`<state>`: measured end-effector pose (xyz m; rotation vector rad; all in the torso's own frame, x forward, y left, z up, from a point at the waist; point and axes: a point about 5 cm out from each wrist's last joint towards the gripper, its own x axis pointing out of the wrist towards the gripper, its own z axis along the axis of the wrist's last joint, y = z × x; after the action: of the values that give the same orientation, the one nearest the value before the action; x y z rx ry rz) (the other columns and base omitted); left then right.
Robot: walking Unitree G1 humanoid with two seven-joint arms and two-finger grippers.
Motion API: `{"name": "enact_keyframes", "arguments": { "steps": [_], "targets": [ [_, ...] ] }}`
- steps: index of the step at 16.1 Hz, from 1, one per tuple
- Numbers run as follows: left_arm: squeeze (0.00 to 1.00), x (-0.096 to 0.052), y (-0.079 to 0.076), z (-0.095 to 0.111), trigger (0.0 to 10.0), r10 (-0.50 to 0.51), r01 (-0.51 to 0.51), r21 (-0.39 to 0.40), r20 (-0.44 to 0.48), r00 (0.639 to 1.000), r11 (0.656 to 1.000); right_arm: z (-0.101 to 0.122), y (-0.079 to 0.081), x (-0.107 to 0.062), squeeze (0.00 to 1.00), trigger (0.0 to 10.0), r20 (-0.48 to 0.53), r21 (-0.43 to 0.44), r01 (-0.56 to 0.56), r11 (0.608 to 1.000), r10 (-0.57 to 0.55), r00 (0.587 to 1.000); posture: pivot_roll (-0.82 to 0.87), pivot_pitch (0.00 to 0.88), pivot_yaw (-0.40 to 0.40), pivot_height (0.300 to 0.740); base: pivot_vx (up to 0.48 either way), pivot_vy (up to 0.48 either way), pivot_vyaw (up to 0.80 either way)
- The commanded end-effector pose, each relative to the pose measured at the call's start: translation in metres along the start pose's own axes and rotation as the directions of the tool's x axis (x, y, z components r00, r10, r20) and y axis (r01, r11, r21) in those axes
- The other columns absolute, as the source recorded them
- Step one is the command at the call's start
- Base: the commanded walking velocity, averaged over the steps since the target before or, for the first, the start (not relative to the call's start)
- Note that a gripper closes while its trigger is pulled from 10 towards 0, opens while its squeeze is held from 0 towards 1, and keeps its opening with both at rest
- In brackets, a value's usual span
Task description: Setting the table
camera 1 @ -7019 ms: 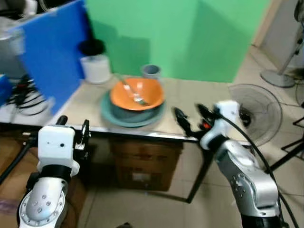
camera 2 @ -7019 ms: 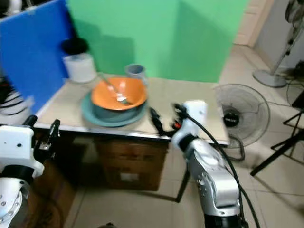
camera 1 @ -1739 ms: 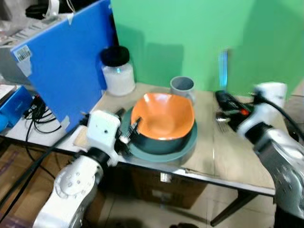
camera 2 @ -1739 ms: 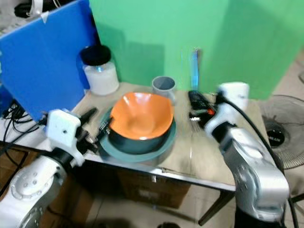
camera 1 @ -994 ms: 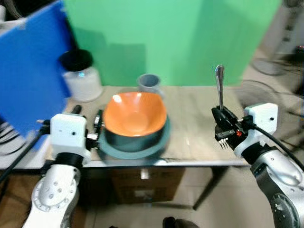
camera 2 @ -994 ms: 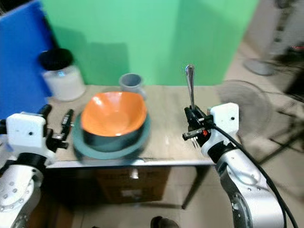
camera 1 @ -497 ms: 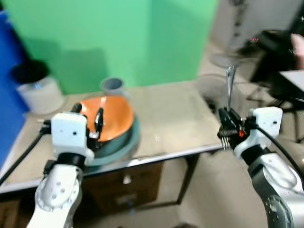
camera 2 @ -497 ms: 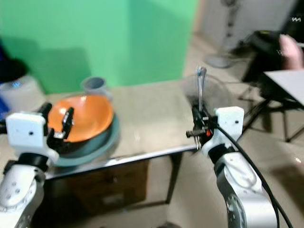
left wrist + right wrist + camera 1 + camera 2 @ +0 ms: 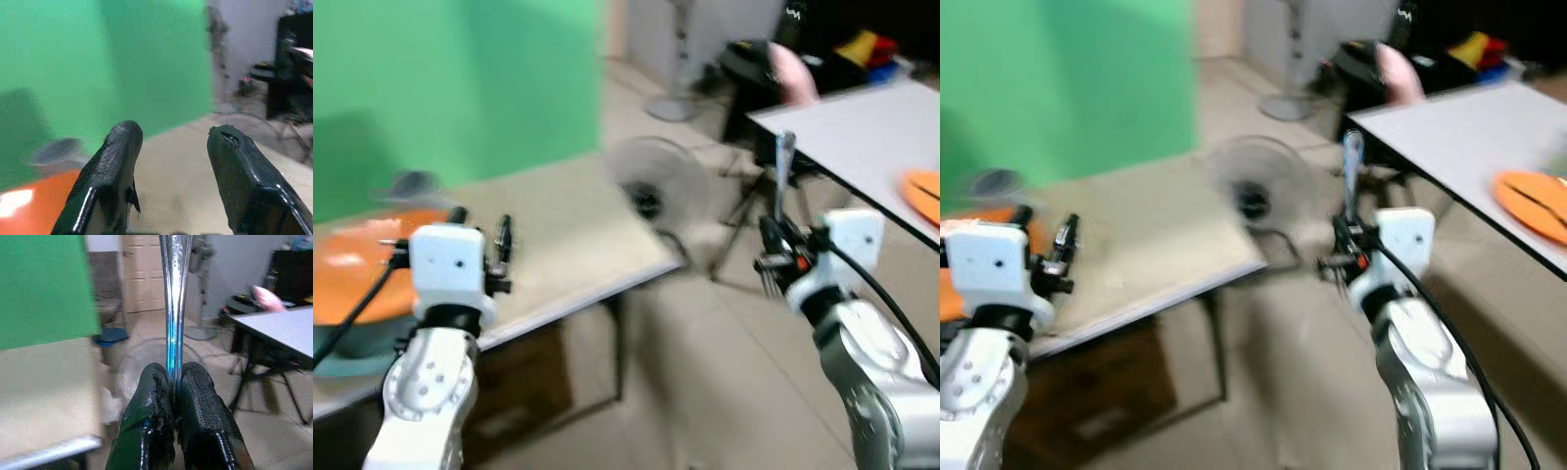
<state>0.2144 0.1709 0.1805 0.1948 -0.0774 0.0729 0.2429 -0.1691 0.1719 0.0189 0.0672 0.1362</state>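
A silver fork (image 9: 784,172) stands upright in my right gripper (image 9: 777,251), handle up and tines (image 9: 770,284) down; the gripper is shut on it over the floor between two tables. In the right wrist view the fork handle (image 9: 174,293) rises from between the closed fingers (image 9: 151,401). My left gripper (image 9: 481,227) is open and holds nothing, above the beige table (image 9: 568,235). At the far left sits an orange bowl (image 9: 352,269) stacked on a darker bowl and teal plate (image 9: 342,338), with a grey cup (image 9: 411,183) behind. A white table (image 9: 862,127) stands at the right.
An orange dish (image 9: 925,183) lies at the white table's front edge. A floor fan (image 9: 651,186) stands beyond the beige table's corner, another fan (image 9: 680,59) further back. A pink object (image 9: 793,76) shows behind the white table. Tiled floor lies open between the tables.
The camera has swung to the right: the bowl stack and beige table slid left, and the white table came into view. The fork stays held upright in my right gripper.
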Motion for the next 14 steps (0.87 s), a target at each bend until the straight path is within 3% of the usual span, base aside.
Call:
{"name": "enact_keyframes", "arguments": {
  "steps": [1, 10, 12, 14],
  "targets": [
    [0.00, 0.002, -0.003, 0.002, 10.0, -0.021, 0.021, 0.005, 0.011, 1.000, 1.000, -0.003, -0.007, -0.001, 0.00, 10.0, -0.025, -0.007, 0.047, 0.999, -0.047, 0.999, -0.09, 0.000, 0.033, 0.740, 0.000, -0.480, -0.80],
    [0.00, 0.011, -0.003, 0.001, 10.0, -0.047, 0.047, 0.014, 0.015, 0.999, 0.999, -0.005, -0.008, 0.002, 0.00, 10.0, -0.056, -0.003, 0.066, 0.998, -0.066, 0.996, -0.11, 0.000, 0.051, 0.740, 0.000, -0.480, -0.80],
    [0.00, 0.012, -0.005, 0.000, 10.0, -0.055, 0.055, -0.037, 0.014, 0.998, 0.998, -0.006, -0.008, 0.000, 0.00, 10.0, -0.062, 0.002, 0.078, 0.997, -0.077, 0.995, -0.12, 0.000, 0.059, 0.740, 0.000, 0.000, -0.80],
    [0.00, 0.013, -0.006, -0.001, 10.0, -0.055, 0.055, -0.037, 0.004, 0.998, 0.998, -0.007, -0.008, 0.000, 0.00, 10.0, -0.068, 0.007, 0.095, 0.995, -0.094, 0.993, -0.12, 0.000, 0.064, 0.740, 0.000, 0.000, -0.80]
  ]
}}
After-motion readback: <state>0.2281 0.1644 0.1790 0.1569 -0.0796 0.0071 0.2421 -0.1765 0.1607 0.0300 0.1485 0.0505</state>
